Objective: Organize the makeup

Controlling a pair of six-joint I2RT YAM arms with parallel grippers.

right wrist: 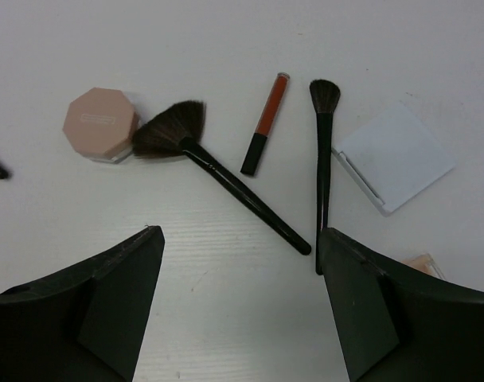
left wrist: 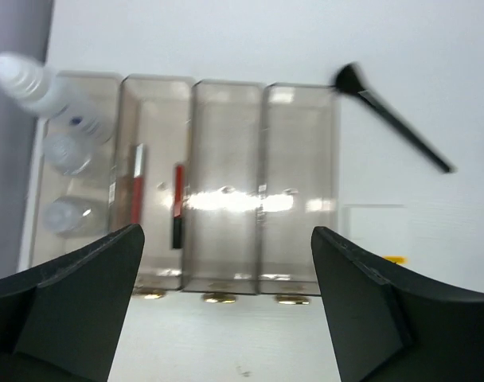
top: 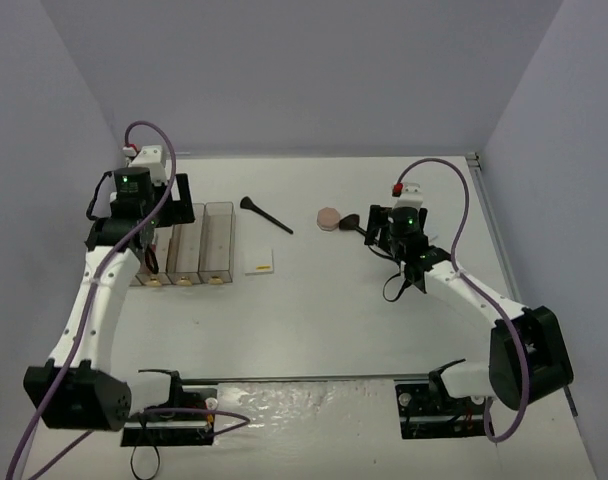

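My left gripper is open and empty, hovering above a row of clear bins; it also shows in the top view. The leftmost bin holds white and clear bottles. The second bin holds red pencils. A black brush and a white pad lie right of the bins. My right gripper is open and empty above the table. Ahead of it lie a pink compact, a fan brush, a red pencil, a thin brush, a white square case and a tan palette corner.
The bins stand at the table's left, near the left wall. The black brush and the white pad lie between the bins and the pink compact. The two rightmost bins hold nothing.
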